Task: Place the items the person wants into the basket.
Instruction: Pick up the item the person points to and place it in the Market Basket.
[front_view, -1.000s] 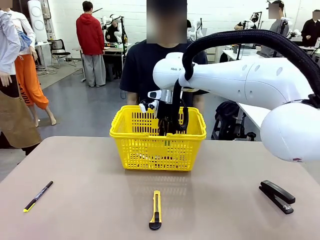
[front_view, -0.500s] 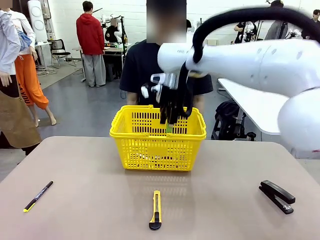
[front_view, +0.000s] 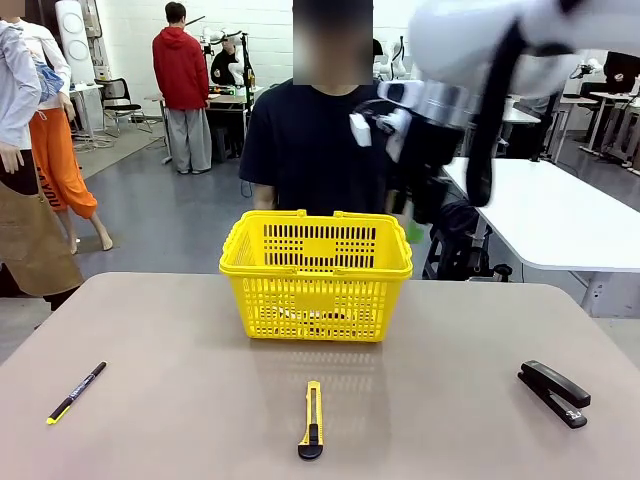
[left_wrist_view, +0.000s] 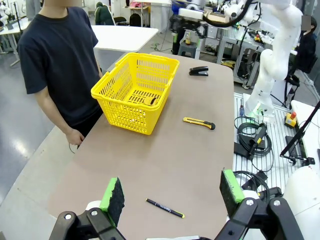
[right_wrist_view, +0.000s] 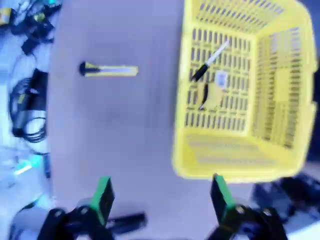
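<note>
Landmark: basket (front_view: 315, 300), yellow, lattice sides, on the surface (front_view: 170, 340).

1. Marker (right_wrist_view: 209, 61), wht w/ blk cap: inside basket, lying on its floor.
2. Tape measure (right_wrist_view: 214, 94), yel/blk: inside basket, just beside marker.
3. Utility knife (front_view: 312, 420), yel: on surface outside basket, near its front wall on my side, blk end toward me.
4. Pen (front_view: 76, 392), blk w/ yel tip: on surface, front-left of basket, well apart.
5. Stapler (front_view: 553, 393), blk: on surface, front-right of basket, well apart.
6. Person (front_view: 310, 140), dark T-shirt: standing just behind basket's far wall.
7. My R hand (right_wrist_view: 161, 192): in the air, above and right of basket's far-right corner; fingers spread wide, nothing btwn pads.
8. My L hand (left_wrist_view: 171, 192): high over the surface, well apart from basket on the pen side; fingers wide, holding nothing.
</note>
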